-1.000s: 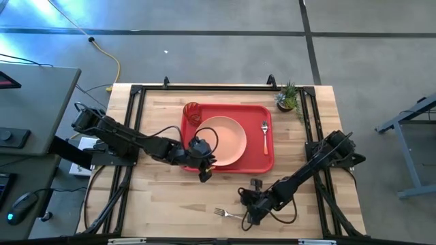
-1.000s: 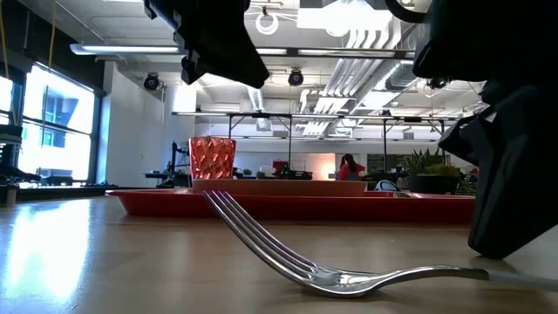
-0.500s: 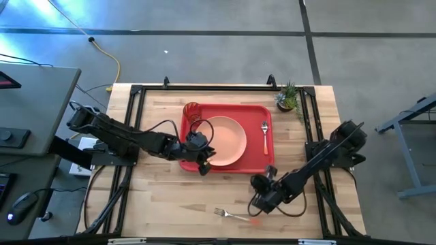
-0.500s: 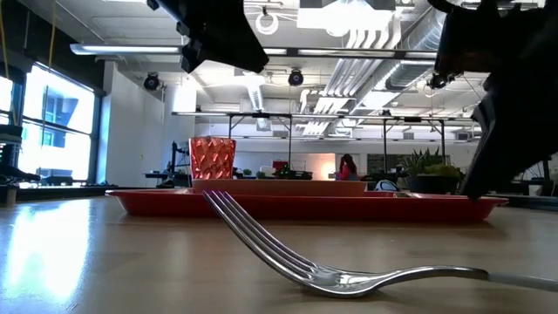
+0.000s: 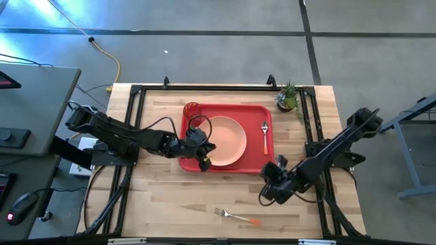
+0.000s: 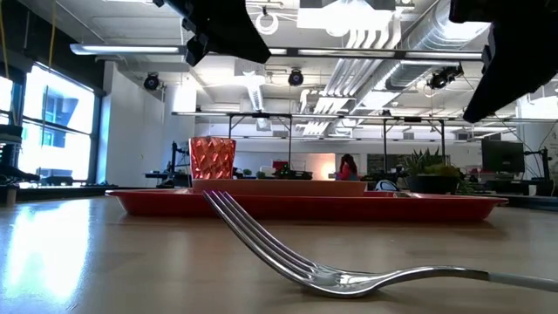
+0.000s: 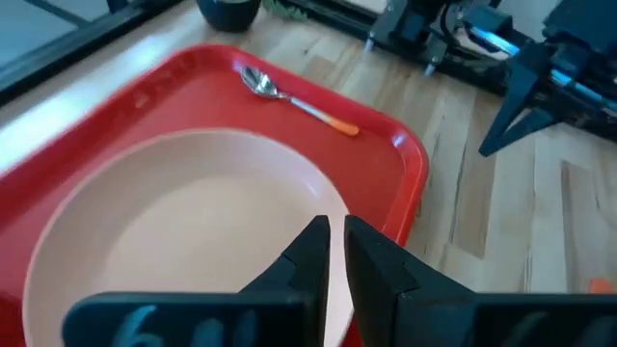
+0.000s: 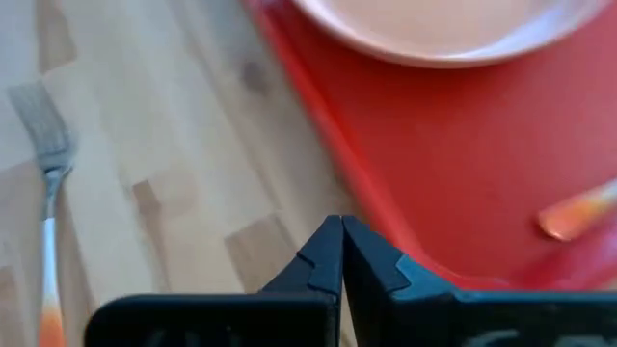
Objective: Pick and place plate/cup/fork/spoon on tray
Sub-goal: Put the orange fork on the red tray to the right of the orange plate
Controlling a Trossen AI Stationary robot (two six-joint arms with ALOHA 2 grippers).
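Note:
The red tray (image 5: 259, 163) lies at the middle far side of the table. On it rest the peach plate (image 5: 225, 139), the red cup (image 5: 192, 112) at its far left corner, and the spoon (image 5: 265, 135) along its right side. The fork (image 5: 234, 216) lies on the bare wood near the table's front edge, tines toward the left; it also shows in the low view (image 6: 331, 270). My left gripper (image 5: 202, 162) hovers over the plate's near left rim (image 7: 333, 231), its fingers only a narrow gap apart and empty. My right gripper (image 5: 267, 187) hangs shut and empty above the tray's near right edge (image 8: 337, 226).
A small potted plant (image 5: 288, 97) stands at the far right corner. Black frame rails run along the table's left, right and far edges. Bare wood lies between the tray (image 8: 463, 145) and the fork (image 8: 48, 193).
My right gripper has risen from the table beside the fork's handle end and gone toward the right and far edges, up to the tray's near right corner. The fork has stayed where it was. My left gripper has drawn a little toward the far edge, over the tray.

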